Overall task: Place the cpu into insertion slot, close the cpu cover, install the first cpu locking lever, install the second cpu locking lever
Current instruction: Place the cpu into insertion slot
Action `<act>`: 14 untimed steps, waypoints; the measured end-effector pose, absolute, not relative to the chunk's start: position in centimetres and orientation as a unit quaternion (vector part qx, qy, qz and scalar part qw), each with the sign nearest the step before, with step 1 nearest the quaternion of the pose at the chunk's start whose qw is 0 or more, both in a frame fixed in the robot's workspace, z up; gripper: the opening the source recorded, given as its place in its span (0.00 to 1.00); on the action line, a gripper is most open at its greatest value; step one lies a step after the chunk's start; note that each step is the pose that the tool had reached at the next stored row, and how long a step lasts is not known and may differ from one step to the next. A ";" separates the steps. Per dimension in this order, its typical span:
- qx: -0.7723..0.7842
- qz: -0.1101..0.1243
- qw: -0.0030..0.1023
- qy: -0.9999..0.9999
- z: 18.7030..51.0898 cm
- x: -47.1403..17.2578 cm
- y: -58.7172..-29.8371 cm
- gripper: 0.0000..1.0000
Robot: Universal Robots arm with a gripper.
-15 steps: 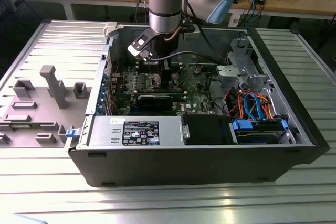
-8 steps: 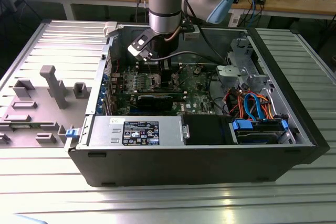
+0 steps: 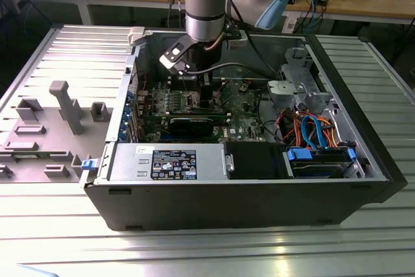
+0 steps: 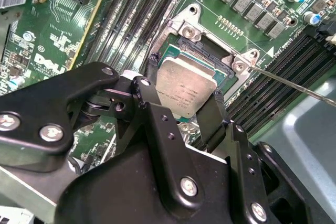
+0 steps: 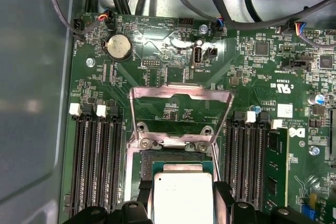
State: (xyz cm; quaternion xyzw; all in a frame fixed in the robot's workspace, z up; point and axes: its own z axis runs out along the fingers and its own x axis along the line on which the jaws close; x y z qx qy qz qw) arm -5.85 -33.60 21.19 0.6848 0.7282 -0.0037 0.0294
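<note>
The fingers point(image 4: 214, 111) pinch the cpu point(image 4: 186, 90) by two sides to hold it steady, just over the slot point(image 4: 205, 45). The cover point(image 5: 181, 93) stands open so the cpu can go in. In the exterior view the arm point(image 3: 206, 4) hangs at 12 o'clock from the black card point(image 3: 188, 123).
</note>
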 end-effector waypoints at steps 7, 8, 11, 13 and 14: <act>0.685 -0.005 0.028 0.728 20.5 -5.6 -33.2 0.55; 0.685 -0.005 0.028 0.728 20.4 -5.6 -33.2 0.55; 0.685 -0.005 0.028 0.728 20.2 -5.6 -33.1 0.55; 0.685 -0.005 0.028 0.728 20.0 -5.6 -33.0 0.55; 0.685 -0.005 0.028 0.728 20.0 -5.6 -33.0 0.55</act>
